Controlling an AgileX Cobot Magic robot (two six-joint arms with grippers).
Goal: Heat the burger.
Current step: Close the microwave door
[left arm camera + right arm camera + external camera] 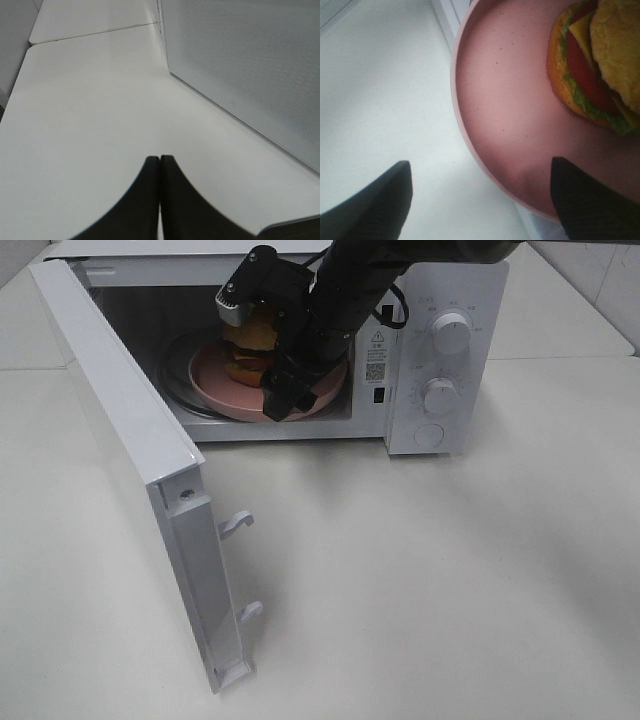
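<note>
"Where was the burger [256,336]?"
"On the pink plate [210,372] inside the microwave [470,300], at the far edge of the table [450,570], door [120,410] open. The right gripper [480,162], fingers spread, straddled the plate's rim and half hid it."
"The left gripper [160,160]?"
"Fingers pressed together, empty."

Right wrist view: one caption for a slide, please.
Open right gripper astride the pink plate rim; burger on it.
</note>
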